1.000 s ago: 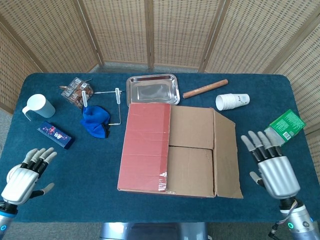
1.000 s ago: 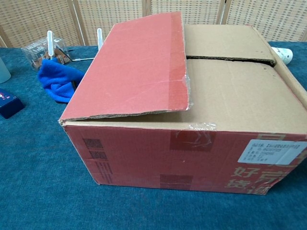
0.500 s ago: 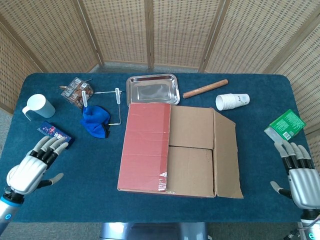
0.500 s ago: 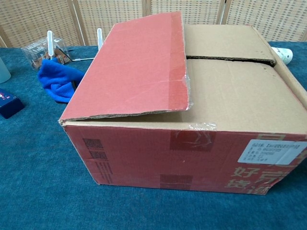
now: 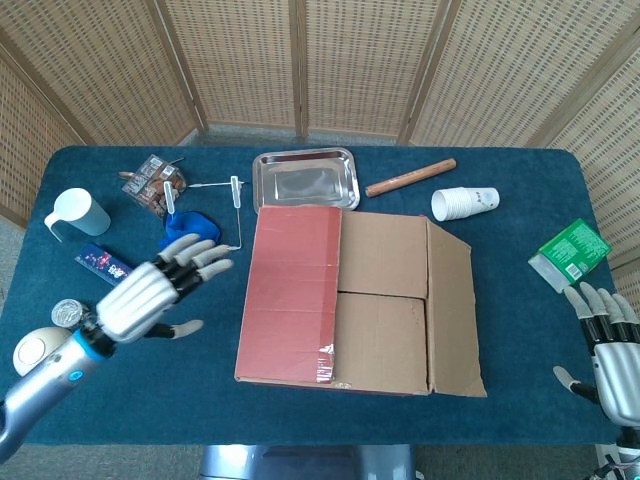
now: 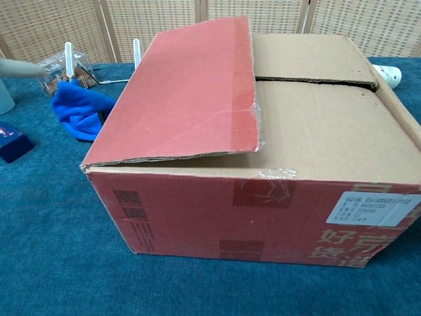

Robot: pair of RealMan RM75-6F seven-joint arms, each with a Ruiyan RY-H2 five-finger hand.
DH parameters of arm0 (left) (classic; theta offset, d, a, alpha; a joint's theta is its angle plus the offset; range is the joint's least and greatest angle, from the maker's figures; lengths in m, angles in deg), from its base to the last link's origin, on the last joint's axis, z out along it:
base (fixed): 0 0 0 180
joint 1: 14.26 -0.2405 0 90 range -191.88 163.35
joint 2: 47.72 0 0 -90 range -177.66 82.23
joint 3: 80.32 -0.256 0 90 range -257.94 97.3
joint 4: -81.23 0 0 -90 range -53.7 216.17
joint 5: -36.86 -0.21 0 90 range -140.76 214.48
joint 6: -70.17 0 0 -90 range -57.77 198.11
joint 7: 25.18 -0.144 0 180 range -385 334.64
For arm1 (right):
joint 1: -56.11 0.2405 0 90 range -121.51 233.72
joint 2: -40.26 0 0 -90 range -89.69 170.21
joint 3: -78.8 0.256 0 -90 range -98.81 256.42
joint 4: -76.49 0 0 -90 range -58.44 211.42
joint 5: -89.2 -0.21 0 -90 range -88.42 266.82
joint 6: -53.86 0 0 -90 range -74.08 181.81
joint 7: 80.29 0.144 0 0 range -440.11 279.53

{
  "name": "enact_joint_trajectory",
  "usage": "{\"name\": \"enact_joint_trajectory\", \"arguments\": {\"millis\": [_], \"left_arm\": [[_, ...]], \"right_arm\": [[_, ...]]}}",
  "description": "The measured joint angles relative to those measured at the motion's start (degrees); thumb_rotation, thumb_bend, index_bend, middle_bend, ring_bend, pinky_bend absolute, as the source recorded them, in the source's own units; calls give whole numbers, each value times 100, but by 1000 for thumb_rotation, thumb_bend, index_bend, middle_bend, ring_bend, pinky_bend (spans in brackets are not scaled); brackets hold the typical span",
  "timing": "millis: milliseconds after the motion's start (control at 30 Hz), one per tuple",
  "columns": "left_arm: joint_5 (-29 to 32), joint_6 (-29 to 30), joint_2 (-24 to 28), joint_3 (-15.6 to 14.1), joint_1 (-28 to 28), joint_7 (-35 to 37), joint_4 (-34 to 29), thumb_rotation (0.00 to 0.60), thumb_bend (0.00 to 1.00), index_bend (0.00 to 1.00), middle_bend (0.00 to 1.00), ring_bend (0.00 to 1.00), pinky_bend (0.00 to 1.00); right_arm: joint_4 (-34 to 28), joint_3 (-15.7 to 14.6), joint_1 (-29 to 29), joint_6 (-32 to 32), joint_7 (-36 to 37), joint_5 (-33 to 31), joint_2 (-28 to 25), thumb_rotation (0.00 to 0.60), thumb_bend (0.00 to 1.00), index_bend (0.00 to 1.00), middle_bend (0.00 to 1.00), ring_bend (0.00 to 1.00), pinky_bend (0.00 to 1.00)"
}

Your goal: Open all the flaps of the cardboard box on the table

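Since half a sec ago the left hand [image 5: 150,295] has swung up and inward toward the box, fingers spread wide, holding nothing, now over the blue cloth; the right hand [image 5: 612,352] has slipped further toward the table's near right corner, also splayed and empty.

Just right of the left fingertips sits the brown corrugated cardboard box [image 5: 355,300], mid-table, nearer the front edge. Its red-faced left flap [image 5: 293,295] lies folded over the top, free edge slightly lifted in the chest view w/ torn clear tape at the corner. Two plain brown inner flaps [image 5: 385,300] lie flat beneath, a seam between them; the right outer flap [image 5: 455,310] looks already swung partway out.

Judgement: flaps are light, stiff along the panel, hinging at a crease. Best hold prob. under the red flap's raised free edge, then fold outward. Box may slide on the pile cloth, so bracing w/ the other hand would help.

Around: crumpled blue cloth [image 5: 190,240], soft; shiny steel tray [image 5: 305,178]; wooden rolling pin [image 5: 410,177]; stacked paper cups [image 5: 465,203]; blue carpet-like table cover [image 5: 520,260].
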Motion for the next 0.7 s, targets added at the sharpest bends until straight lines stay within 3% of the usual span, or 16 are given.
{"name": "enact_joint_trajectory", "arguments": {"millis": [133, 333, 633, 700], "left_arm": [[176, -1124, 136, 253, 848, 66, -442, 600, 144, 117, 26, 0, 0], [293, -2266, 107, 596, 1971, -104, -674, 600, 144, 213, 95, 0, 0], [238, -2824, -69, 838, 2886, -348, -650, 600, 154, 279, 165, 23, 7], [217, -2901, -121, 833, 2998, -395, -619, 552, 168, 278, 171, 27, 8]], "right_arm": [[-25, 18, -11, -55, -92, 50, -13, 600, 44, 0, 0, 0, 0], [-70, 83, -69, -143, -105, -65, -36, 600, 46, 0, 0, 0, 0], [-96, 126, -117, -199, -7, -106, -73, 600, 100, 0, 0, 0, 0], [-98, 129, -123, -209, 55, -93, -91, 600, 131, 0, 0, 0, 0]]}}
